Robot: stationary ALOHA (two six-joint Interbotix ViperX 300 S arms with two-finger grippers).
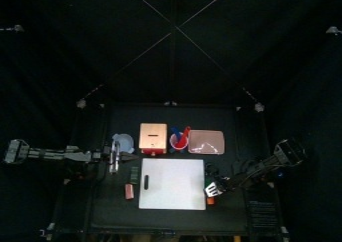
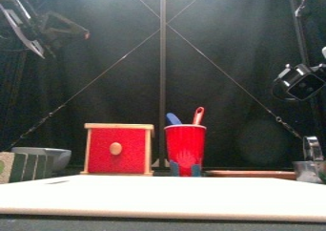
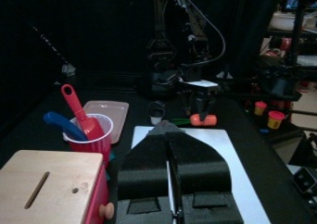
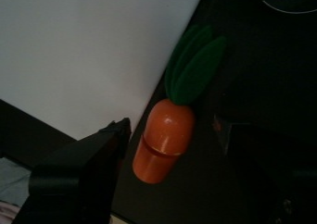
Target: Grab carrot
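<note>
The carrot point(image 4: 165, 146) is a stubby orange piece with green leaves. It lies on the black table just off the edge of the white board point(image 4: 87, 43). My right gripper point(image 4: 173, 130) is open, with one jaw on each side of the carrot and neither touching it. From above, the right gripper point(image 1: 214, 189) sits at the board's point(image 1: 174, 183) right edge. In the left wrist view the carrot point(image 3: 205, 121) shows orange under that gripper. My left gripper point(image 3: 171, 146) rests at the table's left side point(image 1: 119, 163), its jaws together and empty.
A red wooden box point(image 1: 158, 136), a red cup point(image 1: 183, 136) holding utensils and a pink tray point(image 1: 210, 141) stand along the back. A salmon-pink piece point(image 1: 130, 190) lies left of the board. A grey-blue container point(image 1: 123, 143) is at the left.
</note>
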